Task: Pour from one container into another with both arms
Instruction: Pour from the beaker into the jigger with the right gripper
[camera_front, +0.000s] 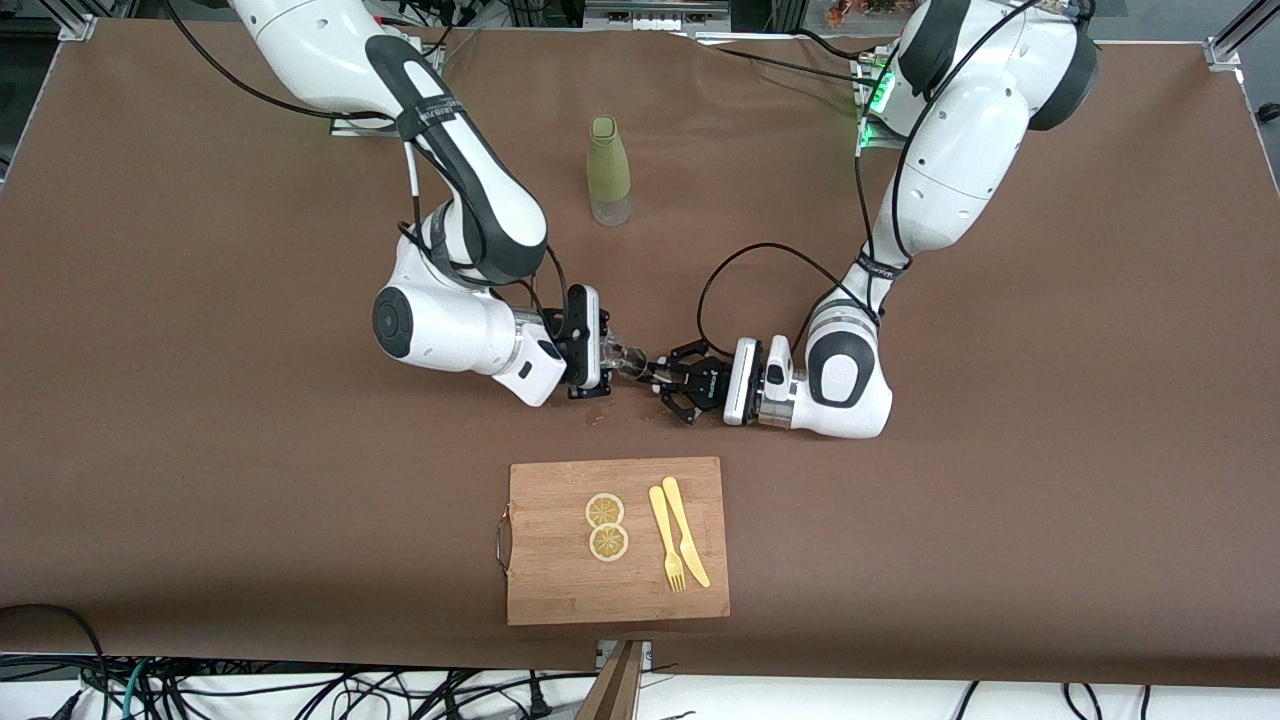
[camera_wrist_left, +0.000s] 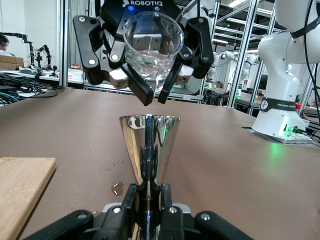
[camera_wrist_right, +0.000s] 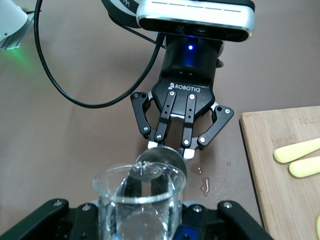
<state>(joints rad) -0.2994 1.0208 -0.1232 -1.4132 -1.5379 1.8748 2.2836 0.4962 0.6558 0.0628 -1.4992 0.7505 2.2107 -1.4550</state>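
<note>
Pouring at frame centre | our right gripper clamps the tilted glass beaker directly above the steel jigger | our left gripper pinches that jigger upright.

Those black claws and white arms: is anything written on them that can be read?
"ROBOTIQ": on the right gripper, seen from the left wrist.
"ROBOTIQ": on the left gripper, seen from the right wrist.
Label on the robot base in the background: too small to read surely.
Band lettering on the arms in the front view: too small to read.
</note>
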